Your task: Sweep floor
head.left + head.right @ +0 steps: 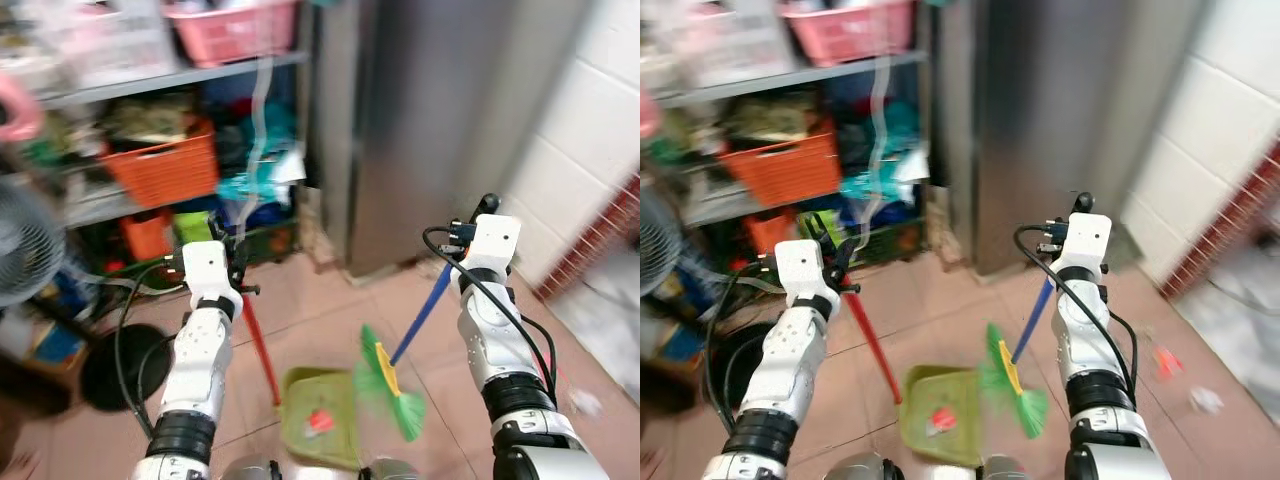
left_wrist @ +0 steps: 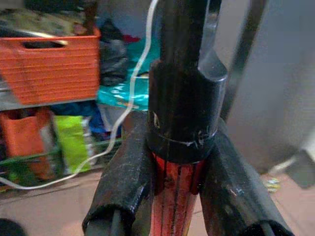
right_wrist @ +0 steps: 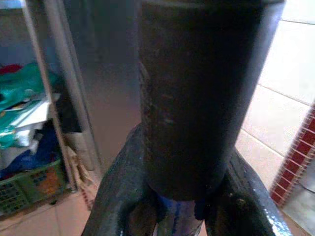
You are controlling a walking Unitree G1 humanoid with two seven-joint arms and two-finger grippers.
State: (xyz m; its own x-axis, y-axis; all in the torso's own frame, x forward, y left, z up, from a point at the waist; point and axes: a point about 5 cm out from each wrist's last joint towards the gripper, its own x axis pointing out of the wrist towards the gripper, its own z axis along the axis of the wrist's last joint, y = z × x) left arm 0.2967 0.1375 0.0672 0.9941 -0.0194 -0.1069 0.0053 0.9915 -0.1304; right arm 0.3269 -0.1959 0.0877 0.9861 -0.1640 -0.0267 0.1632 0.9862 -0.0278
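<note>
silver arms raised; left gripper (image 2: 177, 187) clamps dustpan handle (image 1: 262, 348); right gripper (image 3: 177, 211) seemingly clamps broom (image 1: 420, 318).

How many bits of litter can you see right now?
4: a red scrap in the green dustpan, a red scrap and a pale scrap on the floor to the right, and a yellowish scrap on the floor by the fridge. Blur may hide more.

Motion blur smears the shelves (image 1: 150, 85) at ten o'clock, leaving the contents of the orange basket (image 1: 160, 168) and pink basket (image 1: 235, 30) unreadable. A small red scrap (image 1: 319, 420) in the green dustpan (image 1: 322, 415) is too blurred to identify. A fan (image 1: 25, 245) at nine o'clock is cut off by the frame edge.
</note>
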